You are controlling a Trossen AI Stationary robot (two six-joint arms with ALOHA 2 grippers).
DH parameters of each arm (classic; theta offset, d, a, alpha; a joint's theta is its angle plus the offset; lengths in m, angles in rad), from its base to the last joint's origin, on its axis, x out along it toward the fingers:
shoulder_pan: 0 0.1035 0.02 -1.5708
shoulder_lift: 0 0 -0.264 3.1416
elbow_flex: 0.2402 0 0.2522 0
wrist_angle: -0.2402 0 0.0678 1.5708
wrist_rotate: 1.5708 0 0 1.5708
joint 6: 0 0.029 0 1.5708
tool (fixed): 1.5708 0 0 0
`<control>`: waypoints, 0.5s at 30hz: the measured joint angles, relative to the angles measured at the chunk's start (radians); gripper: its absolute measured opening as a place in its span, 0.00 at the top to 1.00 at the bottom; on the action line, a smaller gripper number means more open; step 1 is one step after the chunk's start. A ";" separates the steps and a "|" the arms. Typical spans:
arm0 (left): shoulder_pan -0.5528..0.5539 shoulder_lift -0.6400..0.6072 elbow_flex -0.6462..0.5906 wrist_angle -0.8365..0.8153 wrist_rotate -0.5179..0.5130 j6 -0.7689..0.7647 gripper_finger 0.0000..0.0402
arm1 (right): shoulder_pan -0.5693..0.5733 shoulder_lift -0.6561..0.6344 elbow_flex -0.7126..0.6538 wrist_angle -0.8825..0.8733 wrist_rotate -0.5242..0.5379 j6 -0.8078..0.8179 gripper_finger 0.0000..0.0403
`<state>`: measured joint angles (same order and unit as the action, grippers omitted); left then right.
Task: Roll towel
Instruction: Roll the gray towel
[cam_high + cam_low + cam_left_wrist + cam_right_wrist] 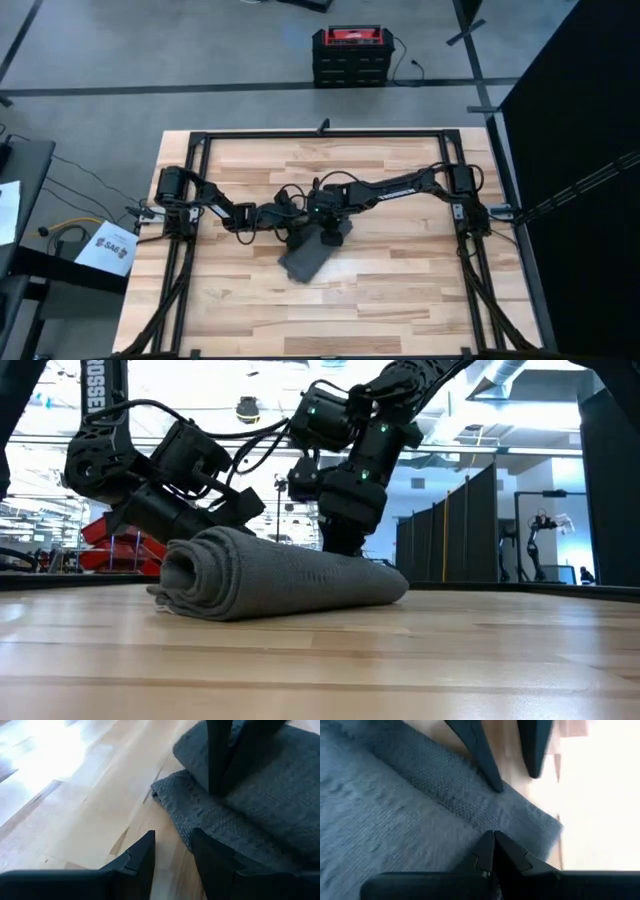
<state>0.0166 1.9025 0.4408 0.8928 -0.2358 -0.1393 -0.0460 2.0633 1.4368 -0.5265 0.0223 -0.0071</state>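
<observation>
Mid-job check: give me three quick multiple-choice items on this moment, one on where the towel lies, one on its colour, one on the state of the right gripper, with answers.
1. Where is the towel?
A. Hanging off the table's edge
B. On the wooden table, near its middle, by both grippers
C. Held in the air

2. What colour is the towel?
A. Dark grey
B. White
C. Red

3. How does the right gripper stand?
A. Wide open above the towel
B. Closed, with its tips together over the towel
C. Parked at the table's corner

Answers:
1 B, the high view shows it on the boards near the centre, and the low view shows it resting there as a roll.
2 A, every view shows plain dark grey cloth.
3 B, the right wrist view shows its fingertips meeting over the cloth, while the left gripper is open beside the towel.
</observation>
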 joint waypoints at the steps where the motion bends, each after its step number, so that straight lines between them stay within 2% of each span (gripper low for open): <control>1: -0.005 -0.018 -0.002 -0.016 0.001 0.004 0.71 | 0.000 -0.008 0.000 0.002 0.000 -0.001 1.00; 8: 0.013 -0.139 0.042 -0.128 0.024 0.129 0.71 | -0.007 -0.034 0.000 0.033 0.002 -0.034 1.00; 15: 0.065 -0.028 0.148 -0.148 0.102 0.206 0.71 | -0.028 -0.029 -0.002 0.062 0.009 -0.203 1.00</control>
<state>0.0811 1.8743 0.5887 0.7450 -0.1334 0.0663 -0.0739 2.0341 1.4345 -0.4646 0.0311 -0.2101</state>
